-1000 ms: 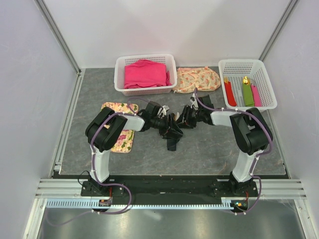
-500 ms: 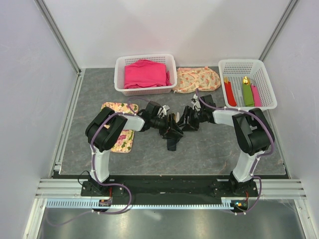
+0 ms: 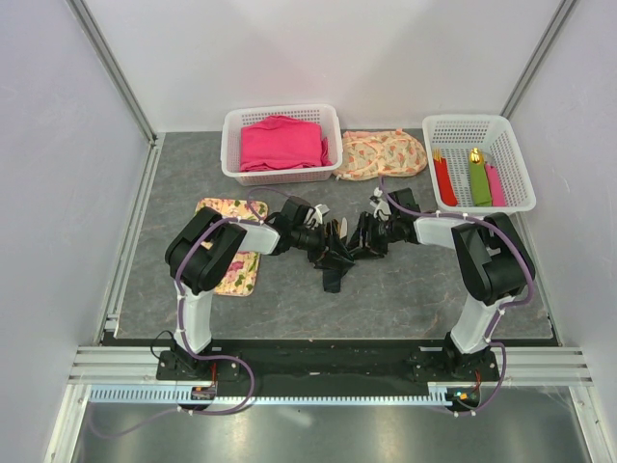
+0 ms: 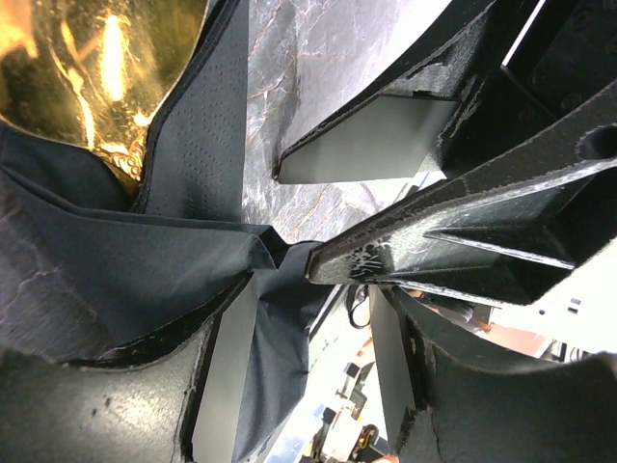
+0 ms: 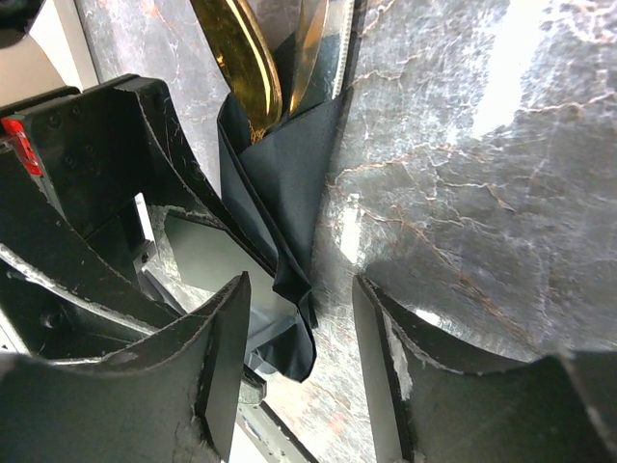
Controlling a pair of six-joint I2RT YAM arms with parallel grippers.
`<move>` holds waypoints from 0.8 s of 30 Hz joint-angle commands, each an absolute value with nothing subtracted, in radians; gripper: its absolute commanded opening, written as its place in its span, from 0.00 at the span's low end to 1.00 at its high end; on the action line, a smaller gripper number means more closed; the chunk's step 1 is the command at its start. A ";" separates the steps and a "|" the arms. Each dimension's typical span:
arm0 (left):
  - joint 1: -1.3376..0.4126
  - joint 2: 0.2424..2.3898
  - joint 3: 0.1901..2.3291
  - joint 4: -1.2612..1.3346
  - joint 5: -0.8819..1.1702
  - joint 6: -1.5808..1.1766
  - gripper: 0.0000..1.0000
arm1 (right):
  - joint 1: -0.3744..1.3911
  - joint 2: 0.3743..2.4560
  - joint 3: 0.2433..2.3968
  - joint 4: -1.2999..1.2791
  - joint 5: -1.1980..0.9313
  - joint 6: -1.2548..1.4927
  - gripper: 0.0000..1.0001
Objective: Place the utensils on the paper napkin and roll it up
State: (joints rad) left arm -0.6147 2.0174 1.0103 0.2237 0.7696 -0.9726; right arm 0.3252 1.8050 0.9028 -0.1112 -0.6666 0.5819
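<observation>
The grey marbled table [image 3: 405, 289] carries a crumpled black napkin [image 3: 333, 277] near its middle; all positions below refer to this napkin.

- Behind it and slightly left: a white basket [image 3: 231, 159] holding a pink cloth [image 3: 281, 143].
- Far right of it: a second white basket [image 3: 465, 122] with red, green and pink rolls [image 3: 479, 180].
- Behind it, between the baskets: a floral cloth [image 3: 381, 152].
- Left of it: a floral mat [image 3: 234, 275], partly covered by the left arm.

The left gripper [image 3: 333, 248] and right gripper [image 3: 362, 241] meet over the napkin and hide most of it in the top view. Both stand with fingers apart, and a napkin fold runs between each pair.

The utensils [image 5: 241, 58] lie wrapped in the napkin. Only their gold heads show, and their handles are hidden.
</observation>
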 commanded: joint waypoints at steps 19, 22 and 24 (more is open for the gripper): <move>-0.617 2.022 0.973 0.251 0.695 -0.907 0.49 | 0.371 1.807 0.801 -0.175 -0.712 0.522 0.30; -0.614 2.020 0.965 0.259 0.696 -0.910 0.49 | 0.371 1.810 0.799 -0.176 -0.707 0.514 0.15; -0.608 2.013 0.962 0.270 0.703 -0.916 0.49 | 0.371 1.810 0.798 -0.183 -0.693 0.499 0.04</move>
State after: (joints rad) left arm -0.6186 2.0171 0.9836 0.2462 0.7837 -0.9501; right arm 0.3580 1.7950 0.8215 -0.1215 -0.7109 0.5465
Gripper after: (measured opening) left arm 0.489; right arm 0.124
